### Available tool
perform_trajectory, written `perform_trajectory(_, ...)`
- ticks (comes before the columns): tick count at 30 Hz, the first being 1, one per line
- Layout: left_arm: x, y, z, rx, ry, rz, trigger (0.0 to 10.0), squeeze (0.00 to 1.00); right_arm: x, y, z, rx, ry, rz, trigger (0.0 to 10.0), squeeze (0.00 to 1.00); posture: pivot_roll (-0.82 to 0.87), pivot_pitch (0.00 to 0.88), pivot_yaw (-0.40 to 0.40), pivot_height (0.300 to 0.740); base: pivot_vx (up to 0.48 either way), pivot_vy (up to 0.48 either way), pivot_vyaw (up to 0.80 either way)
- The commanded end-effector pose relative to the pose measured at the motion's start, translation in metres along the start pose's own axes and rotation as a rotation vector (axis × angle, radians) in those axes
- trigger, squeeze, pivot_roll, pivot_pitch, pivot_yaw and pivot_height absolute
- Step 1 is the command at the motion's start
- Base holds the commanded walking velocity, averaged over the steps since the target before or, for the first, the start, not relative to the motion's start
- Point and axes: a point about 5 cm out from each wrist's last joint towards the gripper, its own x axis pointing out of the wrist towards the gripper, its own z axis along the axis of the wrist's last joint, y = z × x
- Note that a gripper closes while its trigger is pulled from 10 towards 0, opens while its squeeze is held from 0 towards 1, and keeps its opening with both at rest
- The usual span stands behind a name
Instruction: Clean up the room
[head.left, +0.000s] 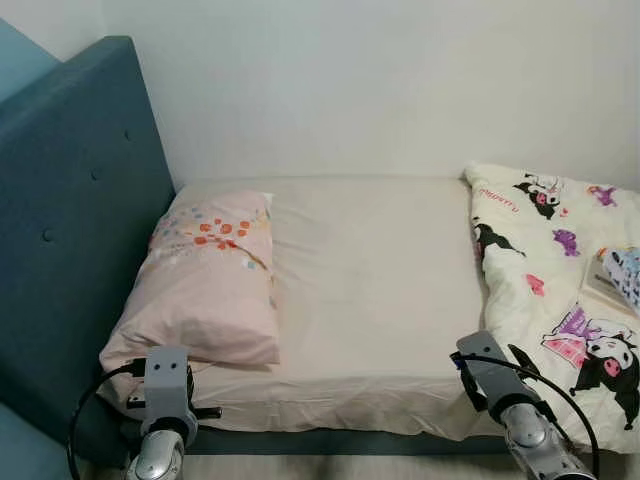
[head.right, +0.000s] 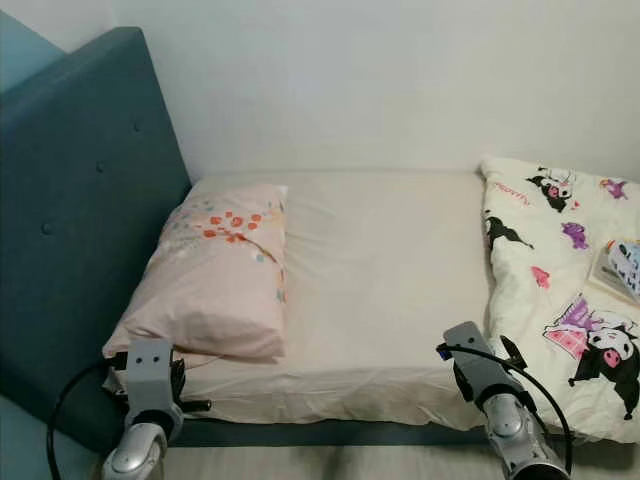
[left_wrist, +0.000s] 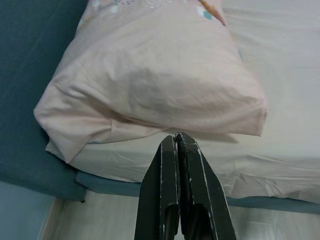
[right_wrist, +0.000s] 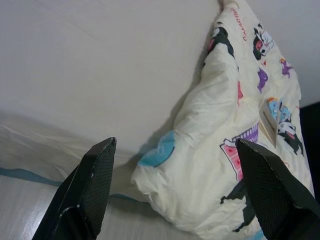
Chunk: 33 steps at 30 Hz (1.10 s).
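We see a bed (head.left: 370, 290) covered by a smooth cream sheet, lightly creased along its near edge. At centre left of the head view lies a soft pink pillow (head.left: 205, 285), plump and rectangular, printed with small orange and red flowers near its far end; its left side rests against the padded, buttoned teal headboard (head.left: 75, 200). On the right side of the frame a puffy cream comforter (head.left: 560, 270) with black-and-pink cartoon figures is bunched over the mattress, its corner hanging past the near edge. A small booklet (head.left: 615, 275) lies on it near the right edge of the frame. A plain white wall (head.left: 400, 80) fills the top.

In the lower left, our left gripper (left_wrist: 178, 142) hovers just before the pillow's near corner, its fingers pressed together on nothing. In the lower right, our right gripper (right_wrist: 175, 165) points at the comforter's hanging corner, fingers spread wide apart. A strip of pale floor (left_wrist: 110, 220) shows below the bed.
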Motion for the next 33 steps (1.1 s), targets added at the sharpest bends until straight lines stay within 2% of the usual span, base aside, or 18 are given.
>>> perform_trajectory(1, 0.0029, -0.0032, 0.0001, -0.002, 0.014, -0.011, 10.0, 0.00, 0.0007, 0.0026, 0.0002, 0.005, 0.008, 0.000, 10.0, 0.00, -0.02, 0.105, 0.003, 0.740, 0.000, 0.000, 0.00)
perform_trajectory(6, 0.0065, -0.0054, 0.0046, -0.008, -0.002, -0.010, 10.0, 0.00, 0.0014, 0.0030, 0.0010, 0.005, 0.010, 0.001, 10.0, 0.00, 0.00, 0.098, -0.009, 0.740, 0.000, 0.000, 0.00)
perform_trajectory(10, 0.0059, -0.0012, 0.0080, 0.003, -0.021, 0.002, 10.0, 0.00, 0.0020, 0.0023, 0.0011, 0.005, 0.013, 0.000, 10.0, 0.00, 0.02, 0.091, -0.024, 0.740, 0.000, 0.000, 0.00)
perform_trajectory(18, 0.0022, 0.0019, 0.0038, 0.008, -0.011, -0.008, 10.0, 0.00, 0.0024, 0.0023, 0.0015, 0.004, 0.014, 0.000, 10.0, 0.00, 0.01, 0.087, -0.011, 0.740, 0.000, 0.000, 0.00)
perform_trajectory(28, 0.0062, -0.0065, 0.0061, 0.007, -0.012, -0.031, 10.0, 0.00, 0.0039, 0.0011, 0.0024, 0.004, 0.019, 0.000, 10.0, 0.00, 0.00, 0.080, -0.008, 0.740, 0.000, 0.000, 0.00)
perform_trajectory(33, 0.0045, -0.0057, 0.0048, 0.005, -0.010, -0.030, 10.0, 0.00, 0.0043, 0.0006, 0.0027, 0.004, 0.020, 0.000, 10.0, 0.00, 0.00, 0.079, -0.007, 0.740, 0.000, 0.000, 0.00)
